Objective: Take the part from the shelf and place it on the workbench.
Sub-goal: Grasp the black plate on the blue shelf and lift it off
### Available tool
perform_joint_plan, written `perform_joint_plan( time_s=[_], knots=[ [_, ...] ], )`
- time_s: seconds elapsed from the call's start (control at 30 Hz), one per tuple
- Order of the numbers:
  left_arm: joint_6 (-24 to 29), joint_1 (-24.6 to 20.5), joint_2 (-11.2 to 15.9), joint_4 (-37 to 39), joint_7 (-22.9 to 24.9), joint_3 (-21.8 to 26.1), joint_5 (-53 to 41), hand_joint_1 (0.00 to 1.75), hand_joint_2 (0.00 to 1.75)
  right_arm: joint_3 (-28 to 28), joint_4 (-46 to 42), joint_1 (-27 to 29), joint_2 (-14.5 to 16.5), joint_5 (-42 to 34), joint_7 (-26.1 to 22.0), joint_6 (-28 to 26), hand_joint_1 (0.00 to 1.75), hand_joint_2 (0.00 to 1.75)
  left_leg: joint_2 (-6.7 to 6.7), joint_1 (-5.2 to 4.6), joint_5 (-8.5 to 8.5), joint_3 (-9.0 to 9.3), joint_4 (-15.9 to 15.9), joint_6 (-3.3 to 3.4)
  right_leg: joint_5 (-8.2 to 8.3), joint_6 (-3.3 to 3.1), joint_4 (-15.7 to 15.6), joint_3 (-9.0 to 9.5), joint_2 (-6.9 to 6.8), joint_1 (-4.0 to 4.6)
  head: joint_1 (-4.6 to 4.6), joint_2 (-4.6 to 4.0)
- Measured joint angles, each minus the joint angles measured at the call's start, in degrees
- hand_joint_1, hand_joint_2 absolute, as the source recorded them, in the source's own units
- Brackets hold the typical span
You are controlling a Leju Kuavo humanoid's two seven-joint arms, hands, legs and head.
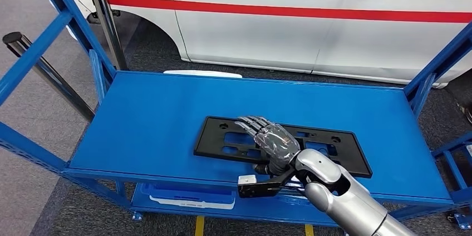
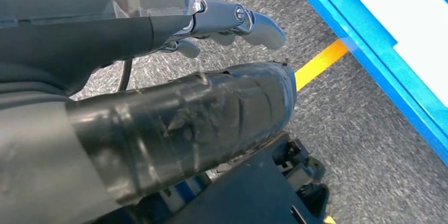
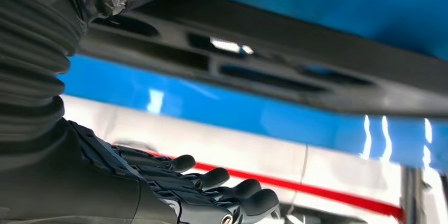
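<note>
A: Where is the part [image 1: 222, 136] logged?

B: It is seen flat on the blue shelf [image 1: 139, 119], toward the near edge, at roughly 5 o'clock from the shelf's middle. A white car [image 1: 311, 24] is noted beyond the shelf at 12 o'clock.

A: Long axis?

B: It is run from 9 o'clock to 3 o'clock, a little skewed, so the right end sits nearer the robot. The long side is presented to the arm.

A: Which hand is nearer?

B: The right hand [image 1: 271, 137]. In the head view it is laid over the middle of the part, fingers spread and pointed toward 11 o'clock. The part extends to 9 and 3 o'clock from the palm. In the right wrist view the fingers [image 3: 211, 179] are seen extended and apart, with the part [image 3: 296, 71] beside them; no grip is shown. Whether the palm touches the part cannot be told.

A: Left hand [image 2: 174, 102]?

B: It is hung low over grey floor, fingers partly curled, nothing seen held; apart or together cannot be told.

A: Appearance of the part?

B: A black, flat, long rectangular plate is recorded, pierced by several slots and small holes, matte plastic by the look. It is judged light but awkward: thin and flush on the shelf, so an edge would need to be caught.
</note>
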Motion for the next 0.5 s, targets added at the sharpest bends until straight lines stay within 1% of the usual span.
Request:
perform_joint_plan(
  time_s=[0.03,0.07,0.1,0.13,0.17,0.2,0.23,0.3,0.33,0.37,0.4,0.43,0.47,0.5],
  knots=[
    [0.0,0.0,0.0,0.0,0.0,0.0,0.0,0.0,0.0,-0.1,0.1,0.2,-0.4,0.1,0.1,0.0,0.0,1.75,-0.02,0.01,-0.07,-0.01,0.1,-0.02,0.95,0.08,-0.6,0.23,-0.01,-0.12,0.0,0.0],
    [0.0,0.1,0.0,0.0,0.0,0.0,0.0,0.0,0.0,-0.2,0.1,0.3,-0.8,0.1,0.3,0.0,0.0,1.75,-0.04,0.03,-0.2,0.0,0.3,-0.1,2.82,0.13,-3.4,1.6,-0.02,-0.25,-0.01,0.0],
    [0.0,0.1,0.0,0.0,0.0,0.0,0.0,0.0,0.0,-0.3,0.2,0.3,-1.0,0.2,0.4,0.0,0.0,1.75,-0.05,0.06,-0.39,0.0,0.5,-0.26,4.68,0.14,-7.5,3.53,-0.04,-0.38,0.0,0.0],
    [0.0,0.0,0.0,0.0,0.0,0.1,0.0,0.0,0.0,-0.5,0.2,0.3,-1.2,0.3,0.5,-0.1,0.0,1.75,-0.06,-0.03,-0.63,-0.1,0.9,-0.51,6.03,0.03,-11.2,5.37,-0.04,-0.33,0.0,0.0],
    [0.0,0.0,0.0,0.0,0.0,0.1,0.0,0.0,0.0,-0.6,0.3,0.3,-1.3,0.4,0.6,-0.1,0.0,1.75,-0.08,-0.11,-0.8,-0.21,1.1,-0.77,6.78,-0.2,-13.8,6.63,0.0,-0.29,-0.02,0.0],
    [0.0,0.0,0.0,0.0,0.0,0.1,0.0,0.0,0.0,-0.6,0.3,0.4,-1.4,0.5,0.6,-0.1,0.0,1.75,-0.09,-0.2,-0.91,-0.33,1.3,-1.02,6.82,-0.47,-14.9,7.13,0.06,-0.19,-0.04,0.0],
    [0.0,0.0,0.0,0.0,0.0,0.1,0.0,0.0,0.0,-0.7,0.4,0.6,-1.5,0.6,0.6,-0.1,0.0,1.75,-0.1,-0.28,-0.92,-0.42,1.3,-1.28,6.74,-0.82,-15.0,7.18,0.12,-0.03,-0.06,0.0],
    [0.0,0.0,0.0,0.0,0.0,0.1,0.0,0.0,0.0,-0.8,0.6,0.8,-1.7,0.7,0.7,-0.1,0.0,1.75,-0.12,-0.2,-1.08,-0.44,1.3,-1.75,6.88,-1.49,-15.2,7.14,0.14,-0.09,-0.07,0.0],
    [0.0,0.0,0.0,0.0,0.0,0.1,0.0,0.0,0.0,-0.9,0.7,0.9,-1.8,0.7,0.7,-0.1,0.0,1.75,-0.12,-0.15,-1.66,-0.69,2.0,-2.01,6.95,-1.83,-15.3,7.19,0.12,-0.14,-0.07,0.0],
    [0.0,0.0,0.0,0.0,-0.1,0.1,0.0,0.0,0.0,-1.0,0.7,0.9,-1.8,0.7,0.7,-0.1,0.0,1.75,-0.11,-0.1,-2.93,-1.5,3.8,-2.24,7.02,-2.14,-15.4,7.23,0.09,-0.22,-0.08,0.0],
    [0.0,0.0,0.0,0.0,-0.1,0.1,0.0,0.0,0.0,-1.2,0.8,0.9,-1.9,0.7,0.7,-0.1,0.0,1.75,-0.08,-0.05,-4.66,-2.88,6.8,-2.43,7.04,-2.35,-15.5,7.26,0.06,-0.21,-0.1,0.0],
    [0.0,0.0,0.0,0.0,-0.1,0.1,0.0,0.0,0.0,-1.3,0.9,0.9,-1.9,0.7,0.7,0.0,0.0,1.75,-0.07,-0.02,-6.58,-4.7,10.8,-2.57,7.02,-2.5,-15.5,7.22,0.04,-0.12,-0.11,0.0],
    [0.0,0.0,0.0,0.0,-0.1,0.1,0.0,0.0,0.0,-1.3,1.0,1.0,-1.9,0.7,0.7,0.1,0.0,1.75,-0.07,-0.01,-8.08,-6.59,14.7,-2.63,7.01,-2.58,-15.4,7.19,0.03,-0.01,-0.13,0.0],
    [0.0,0.0,0.0,0.0,-0.1,0.1,0.0,0.0,0.0,-1.3,1.1,1.1,-1.9,0.7,0.7,0.4,0.0,1.75,-0.07,-0.02,-8.55,-7.82,17.1,-2.58,6.99,-2.62,-15.4,7.18,0.03,0.12,-0.13,0.0]
  ],
)
